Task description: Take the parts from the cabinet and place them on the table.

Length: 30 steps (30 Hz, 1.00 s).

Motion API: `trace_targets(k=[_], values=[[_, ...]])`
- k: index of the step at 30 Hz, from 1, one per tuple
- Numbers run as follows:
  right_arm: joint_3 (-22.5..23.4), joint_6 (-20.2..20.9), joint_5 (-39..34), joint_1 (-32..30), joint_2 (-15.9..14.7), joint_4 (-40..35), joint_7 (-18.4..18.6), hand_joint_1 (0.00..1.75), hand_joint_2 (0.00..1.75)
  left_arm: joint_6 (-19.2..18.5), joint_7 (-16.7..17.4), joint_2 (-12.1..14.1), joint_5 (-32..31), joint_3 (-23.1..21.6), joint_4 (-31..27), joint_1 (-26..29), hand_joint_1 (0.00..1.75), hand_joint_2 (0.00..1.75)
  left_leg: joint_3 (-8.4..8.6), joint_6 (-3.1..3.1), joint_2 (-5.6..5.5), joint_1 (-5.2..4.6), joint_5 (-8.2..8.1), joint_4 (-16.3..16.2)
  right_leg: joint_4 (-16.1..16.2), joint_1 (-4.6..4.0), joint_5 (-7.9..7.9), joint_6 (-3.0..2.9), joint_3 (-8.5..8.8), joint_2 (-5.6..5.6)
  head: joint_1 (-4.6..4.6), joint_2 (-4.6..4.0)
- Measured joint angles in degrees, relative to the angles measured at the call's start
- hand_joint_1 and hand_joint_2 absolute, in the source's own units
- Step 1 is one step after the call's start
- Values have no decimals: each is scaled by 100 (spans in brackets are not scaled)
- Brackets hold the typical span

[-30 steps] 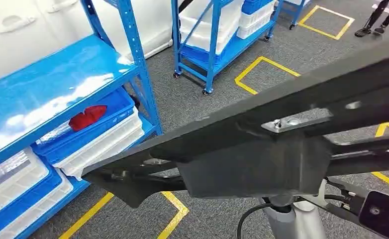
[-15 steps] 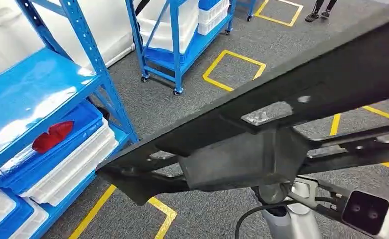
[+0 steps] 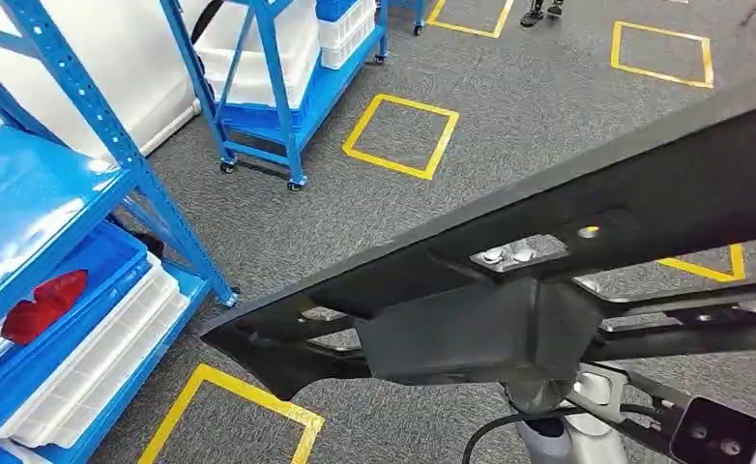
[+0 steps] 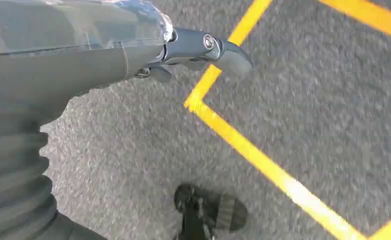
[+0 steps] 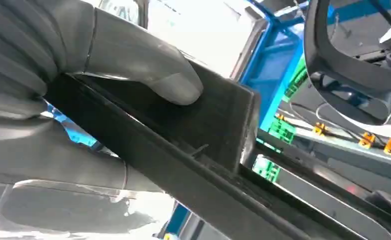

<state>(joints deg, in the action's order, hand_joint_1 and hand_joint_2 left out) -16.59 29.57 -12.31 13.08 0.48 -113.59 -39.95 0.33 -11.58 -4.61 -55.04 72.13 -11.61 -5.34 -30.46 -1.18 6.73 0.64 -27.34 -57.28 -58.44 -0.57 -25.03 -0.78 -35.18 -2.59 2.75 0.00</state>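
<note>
A long black frame part [image 3: 587, 193] stretches across the head view from lower left to upper right, carried above the floor, with a boxy block [image 3: 471, 333] under its middle. My right hand [image 5: 83, 65] grips the part's edge [image 5: 213, 125], thumb pressed on its flat face. My left hand [image 4: 83, 65] hangs open and empty, low over the carpet and its yellow lines. The right forearm [image 3: 558, 435] shows below the part.
The blue shelf cabinet [image 3: 36, 184] stands at left, with a red part [image 3: 43, 304] in a blue bin above white bins. A blue wheeled rack [image 3: 268, 77] stands further back. Yellow floor squares [image 3: 400, 135] mark the grey carpet. A person's feet [image 3: 543, 14] show far off.
The whole picture has shifted: the camera has turned away from the cabinet, which now sits further left. The black part stays held in the same place before me.
</note>
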Motion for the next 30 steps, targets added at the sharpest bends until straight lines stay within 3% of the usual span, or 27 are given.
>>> trace_targets(k=[1,2,3,5,6,7,8,10,11,12,15,16,17,18,19,21,22,23,25,26,27,30], values=[[0,0,0,-7,-2,-44,0,175,175,-17,0,-15,-13,0,0,-7,0,175,-7,-34,30,5,-41,-5,78,73,50,-58,45,79,2,0],[-7,2,-4,-3,-2,-83,0,175,175,-26,2,-32,-26,-4,2,-15,0,175,-6,-56,-216,28,-127,-107,107,70,62,-71,65,120,0,-2],[-13,0,-9,12,0,-98,0,175,175,-28,4,-66,-31,-7,2,-8,0,175,-144,-56,-445,37,-338,-433,109,79,66,-100,64,166,2,-2],[-50,0,-15,11,2,-109,18,175,175,-2,37,-89,-33,-7,2,24,0,175,-608,-80,-599,43,-796,-1414,108,71,68,-126,60,324,0,0],[-57,-2,-26,10,2,-109,24,175,175,9,48,-92,-31,-7,2,40,0,175,-803,-91,-626,43,-893,-1790,103,60,67,-129,61,405,0,0],[-61,-9,-28,10,-2,-109,50,175,175,20,52,-92,-28,-4,2,44,0,175,-875,-88,-627,43,-827,-1866,96,59,67,-128,65,489,0,0],[-72,-13,-39,10,-7,-111,72,175,175,22,52,-96,-24,-4,2,40,0,175,-811,-82,-631,44,-634,-1667,90,60,65,-124,71,565,0,-2],[-85,-37,-77,19,-11,-114,74,175,175,24,48,-98,-13,-7,2,25,0,175,-384,-54,-707,54,-48,-662,63,65,51,-102,95,715,0,-2],[-90,-52,-114,28,-11,-120,74,175,175,22,41,-98,20,-4,2,28,0,175,-195,-36,-952,70,141,-203,46,76,38,-83,90,769,0,0],[-92,-70,-144,46,-15,-120,74,175,175,13,40,-100,35,-4,2,22,0,175,-149,-15,-1213,91,64,-52,-5,38,34,-38,46,823,0,-2],[-96,-103,-138,58,-33,-124,59,175,175,0,31,-111,16,0,2,14,0,175,-147,54,-1050,32,80,-73,32,123,92,87,-7,1013,0,0],[-96,-120,-138,74,-46,-127,55,175,175,0,33,-114,2,0,2,2,0,175,-126,107,-984,84,116,-13,38,87,96,131,-21,1071,0,0],[-98,-133,-138,74,-59,-129,52,175,175,4,33,-124,-24,-4,2,-11,0,175,-107,140,-893,84,137,12,-59,93,29,127,-39,835,0,0],[-98,-149,-140,113,-68,-140,50,175,175,7,33,-124,-28,-7,2,-9,0,175,-102,186,-838,76,133,18,-299,76,-142,149,-162,560,-2,0],[-112,-175,-142,150,-68,-140,55,175,175,20,33,-122,-28,-4,2,2,0,175,-104,205,-756,53,129,17,-717,88,-369,174,-371,412,0,-2],[-142,-203,-142,178,-70,-138,79,175,175,20,24,-111,-20,-2,2,23,0,175,-109,219,-587,23,120,14,-1649,121,-722,214,-833,317,0,-2],[-155,-205,-140,184,-70,-138,87,175,175,20,9,-109,-17,-2,2,18,0,175,-109,218,-515,15,115,13,-1819,134,-729,222,-918,308,0,0],[-177,-214,-140,198,-70,-138,103,175,175,18,-11,-109,4,-2,2,8,0,175,-103,214,-440,12,106,13,-1677,141,-596,225,-844,287,0,0],[-197,-225,-142,253,-70,-140,122,175,175,22,-13,-109,42,0,2,-7,0,175,-76,193,-325,10,87,11,-803,136,-165,202,-357,201,0,-2],[-205,-229,-142,294,-70,-142,133,175,175,24,-13,-109,55,2,2,-9,0,175,-52,171,-280,4,72,11,-241,116,24,164,-31,-2,0,-2],[-225,-232,-140,339,-68,-144,149,175,175,24,-11,-109,68,2,2,-7,0,175,-41,140,-238,-26,52,7,23,54,-60,116,86,-236,0,0],[-286,-240,-140,390,-63,-166,197,175,175,24,-7,-113,50,4,2,-8,0,175,-16,52,-93,-36,28,16,12,14,-32,36,50,-25,0,0]])
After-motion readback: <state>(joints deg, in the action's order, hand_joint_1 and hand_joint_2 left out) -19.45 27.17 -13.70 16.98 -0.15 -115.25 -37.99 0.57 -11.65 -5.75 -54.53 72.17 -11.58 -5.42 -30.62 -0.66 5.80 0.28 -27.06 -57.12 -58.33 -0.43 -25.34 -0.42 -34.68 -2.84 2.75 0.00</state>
